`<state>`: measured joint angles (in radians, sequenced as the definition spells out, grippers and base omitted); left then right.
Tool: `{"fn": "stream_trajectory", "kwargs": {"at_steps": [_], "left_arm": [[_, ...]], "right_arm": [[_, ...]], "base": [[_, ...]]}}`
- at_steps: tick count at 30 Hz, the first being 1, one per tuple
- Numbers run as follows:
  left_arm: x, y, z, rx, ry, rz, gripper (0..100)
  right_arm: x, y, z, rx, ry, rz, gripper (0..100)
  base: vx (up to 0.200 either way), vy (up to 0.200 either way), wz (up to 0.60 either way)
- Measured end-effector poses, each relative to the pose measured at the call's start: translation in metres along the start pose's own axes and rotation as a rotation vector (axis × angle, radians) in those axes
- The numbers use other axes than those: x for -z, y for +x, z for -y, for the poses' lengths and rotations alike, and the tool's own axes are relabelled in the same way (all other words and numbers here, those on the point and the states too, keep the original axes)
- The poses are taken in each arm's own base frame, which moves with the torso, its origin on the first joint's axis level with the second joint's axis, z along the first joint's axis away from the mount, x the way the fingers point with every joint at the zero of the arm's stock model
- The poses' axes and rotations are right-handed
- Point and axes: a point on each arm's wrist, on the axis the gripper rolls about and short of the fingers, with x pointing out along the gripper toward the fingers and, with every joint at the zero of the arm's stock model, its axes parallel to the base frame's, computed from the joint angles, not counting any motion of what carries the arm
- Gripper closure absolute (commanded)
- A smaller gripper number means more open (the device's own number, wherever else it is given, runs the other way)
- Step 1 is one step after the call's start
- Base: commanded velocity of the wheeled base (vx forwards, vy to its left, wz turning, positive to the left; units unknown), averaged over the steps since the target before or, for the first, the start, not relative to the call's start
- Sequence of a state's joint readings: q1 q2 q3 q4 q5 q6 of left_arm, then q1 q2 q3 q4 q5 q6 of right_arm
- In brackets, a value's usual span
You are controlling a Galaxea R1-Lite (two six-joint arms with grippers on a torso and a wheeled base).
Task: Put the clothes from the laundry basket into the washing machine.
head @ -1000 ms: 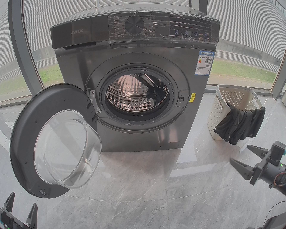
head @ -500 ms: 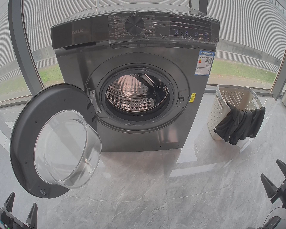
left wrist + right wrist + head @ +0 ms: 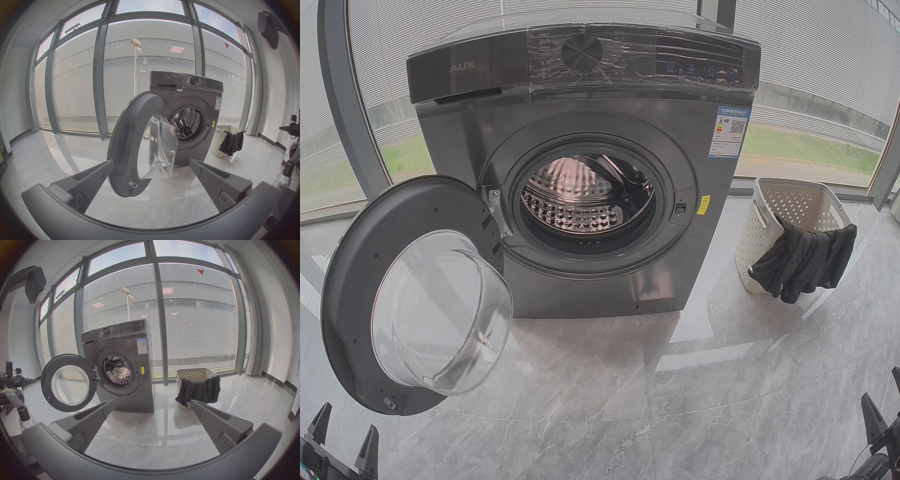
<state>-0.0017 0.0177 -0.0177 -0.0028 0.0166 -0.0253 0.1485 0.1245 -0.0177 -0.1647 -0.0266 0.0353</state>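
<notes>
A grey washing machine [image 3: 581,169] stands ahead, its round door [image 3: 412,294] swung wide to the left and the drum [image 3: 581,197] bare inside. To its right sits a white laundry basket [image 3: 794,206] with dark clothes [image 3: 803,259] draped over its front rim. The clothes [image 3: 198,390] and the basket [image 3: 195,374] lie well beyond my right gripper [image 3: 151,421], which is open and holds nothing. That right gripper [image 3: 884,406] shows low at the right edge of the head view. My left gripper [image 3: 344,434] is open at the bottom left corner, near the door [image 3: 131,143].
Glossy grey marble floor [image 3: 650,400] spreads in front of the machine and basket. Tall windows with dark frames [image 3: 337,94] stand close behind both.
My right gripper has drawn back and down toward the bottom right corner, away from the basket. The left gripper, clothes and door have not moved.
</notes>
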Motion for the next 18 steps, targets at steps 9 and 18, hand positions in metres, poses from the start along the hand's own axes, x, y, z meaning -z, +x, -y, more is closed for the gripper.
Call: {"fn": "stream_trajectory", "kwargs": {"at_steps": [9, 18], "left_arm": [[0.0, 0.0, 0.0, 0.0, 0.0, 0.0, 0], [0.0, 0.0, 0.0, 0.0, 0.0, 0.0, 0]], "right_arm": [[-0.0013, -0.005, 0.0019, 0.099, 0.006, 0.068, 0], [0.0025, -0.0062, -0.0038, 0.048, -0.035, 0.05, 0]], "base": [[0.0, 0.0, 0.0], [0.0, 0.0, 0.0]]}}
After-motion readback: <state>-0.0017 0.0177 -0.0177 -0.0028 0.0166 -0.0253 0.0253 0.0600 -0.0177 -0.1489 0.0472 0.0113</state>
